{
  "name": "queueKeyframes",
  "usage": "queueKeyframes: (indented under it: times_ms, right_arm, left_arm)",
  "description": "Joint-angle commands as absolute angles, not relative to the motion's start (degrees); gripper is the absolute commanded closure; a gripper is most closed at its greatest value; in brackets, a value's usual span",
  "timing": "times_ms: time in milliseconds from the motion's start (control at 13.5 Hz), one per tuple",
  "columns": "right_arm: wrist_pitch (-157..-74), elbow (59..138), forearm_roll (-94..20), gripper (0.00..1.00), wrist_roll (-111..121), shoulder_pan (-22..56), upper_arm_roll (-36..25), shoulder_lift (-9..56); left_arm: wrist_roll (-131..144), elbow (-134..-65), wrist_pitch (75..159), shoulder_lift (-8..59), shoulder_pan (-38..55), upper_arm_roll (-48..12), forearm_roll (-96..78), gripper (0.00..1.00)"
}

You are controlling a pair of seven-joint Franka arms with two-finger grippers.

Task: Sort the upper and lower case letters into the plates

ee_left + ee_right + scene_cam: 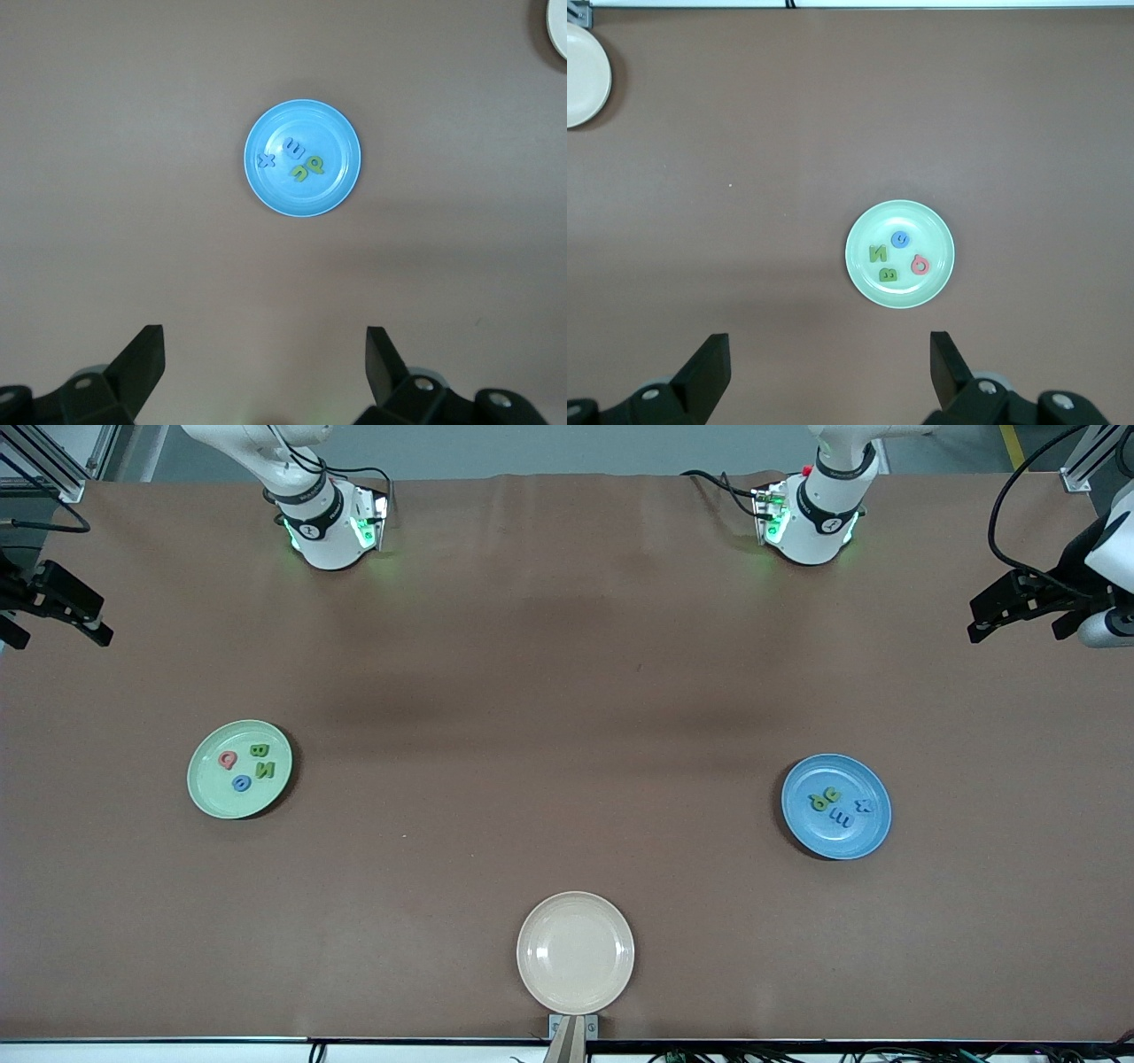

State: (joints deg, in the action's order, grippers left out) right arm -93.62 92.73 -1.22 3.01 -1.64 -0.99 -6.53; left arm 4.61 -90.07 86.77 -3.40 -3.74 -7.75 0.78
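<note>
The pale mint plate (205, 802) lies toward the right arm's end and holds two green letters (264, 770), a blue one (240, 783) and a red one (228, 760). The blue plate (850, 841) lies toward the left arm's end with two green letters (819, 802) and two blue ones (842, 817). My left gripper (266, 354) hangs open and empty high over bare table, looking down on the blue plate (301, 195). My right gripper (830, 359) is likewise open and empty, high above the mint plate (921, 226). The left arm waits; the right arm is moving.
An empty cream-beige plate (576, 952) sits near the table edge closest to the front camera, midway between the two ends. Brown cloth covers the whole table. Cables lie by the arm bases.
</note>
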Motion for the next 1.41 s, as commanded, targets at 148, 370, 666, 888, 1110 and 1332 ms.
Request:
queueKeyframes:
  times_ms: [148,370,666,888,1110,1332]
  right_arm:
    - [-93.2,86.3,-0.3,0.01,1.4,-1.3,-1.1,-1.4]
    - [-91.5,86.0,-0.4,0.0,1.5,-1.6,-1.2,-1.0]
    - [-92.4,85.7,-0.4,0.0,1.5,-1.6,-1.1,-1.0]
    - [-92.5,85.6,-0.4,0.0,1.6,-1.6,-1.2,-1.0]
    - [-92.6,85.5,-0.4,0.0,1.5,-1.6,-1.1,-1.0]
    - [-92.8,85.6,-0.6,0.0,1.5,-1.6,-1.1,-1.0]
  left_arm:
    - [3.7,-90.2,86.6,-4.4,-4.0,-7.7,0.0,0.0]
    - [3.7,-90.2,86.5,-4.4,-3.9,-7.7,0.0,0.0]
    - [3.6,-90.2,86.4,-4.4,-4.0,-7.7,0.0,0.0]
    - [3.6,-90.2,86.3,-4.5,-4.0,-7.6,0.0,0.0]
    - [3.4,-90.1,86.3,-4.4,-4.0,-7.3,0.0,0.0]
    - [3.8,-88.7,85.9,-4.3,-4.0,-7.3,0.1,0.0]
